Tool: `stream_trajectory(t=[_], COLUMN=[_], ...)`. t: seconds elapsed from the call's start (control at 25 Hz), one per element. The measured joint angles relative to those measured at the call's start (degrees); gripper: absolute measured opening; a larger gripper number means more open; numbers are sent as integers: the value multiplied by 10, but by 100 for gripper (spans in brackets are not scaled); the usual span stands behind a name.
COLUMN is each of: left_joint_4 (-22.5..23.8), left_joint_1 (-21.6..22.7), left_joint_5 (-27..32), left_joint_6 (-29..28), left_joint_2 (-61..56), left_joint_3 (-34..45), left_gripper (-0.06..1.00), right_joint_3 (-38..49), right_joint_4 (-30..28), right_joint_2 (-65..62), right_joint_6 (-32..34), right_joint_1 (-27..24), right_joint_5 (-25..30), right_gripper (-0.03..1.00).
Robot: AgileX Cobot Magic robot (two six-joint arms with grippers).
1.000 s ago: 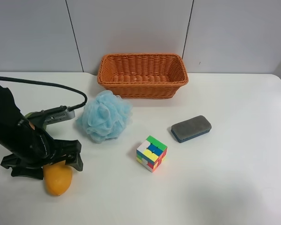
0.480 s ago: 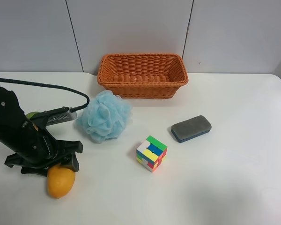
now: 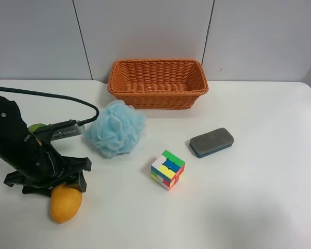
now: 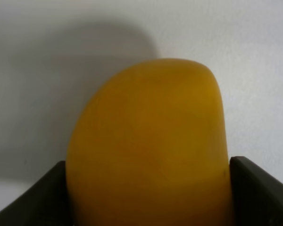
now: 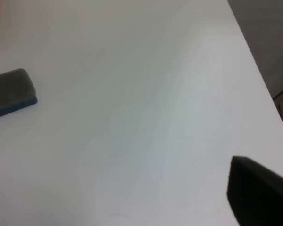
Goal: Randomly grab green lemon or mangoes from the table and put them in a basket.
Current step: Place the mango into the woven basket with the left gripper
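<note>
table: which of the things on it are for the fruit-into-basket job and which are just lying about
For the job: mango; green lemon, only partly in sight; basket.
Just lying about: blue mesh puff; puzzle cube; grey eraser.

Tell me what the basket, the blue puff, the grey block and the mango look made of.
The basket: woven wicker or rattan, orange-brown, matte; the weave shows. The blue puff: bunched plastic mesh, likely nylon; gathered net folds. The grey block: fuzzy felt-like top on a blue base, perhaps foam. The mango: smooth, dull yellow-orange skin; real or plastic, unclear.
</note>
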Motion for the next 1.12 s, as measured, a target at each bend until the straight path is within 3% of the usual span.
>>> stream_trajectory(t=[0.24,0.44,0.64,0.88,1.12], left_joint_4=[7,47,110,122,124], left_joint_1=[0,0,0,0,-16], left_joint_5=[70,134,156,106,-11], left_joint_6=[0,0,6,69,130], left_joint_2=[-63,-131,-129,-58,72], left_joint_3=[-44,-167,-315,-449,-538], left_gripper=[62,62,62,62,61], right_joint_3=[0,0,0,0,0], right_joint_4=[0,0,0,0,0], right_joint_2=[0,0,0,0,0], right_joint_6=[0,0,0,0,0], right_joint_1=[0,0,0,0,0], right_joint_5=[0,0,0,0,0], right_gripper=[99,99,99,99,99])
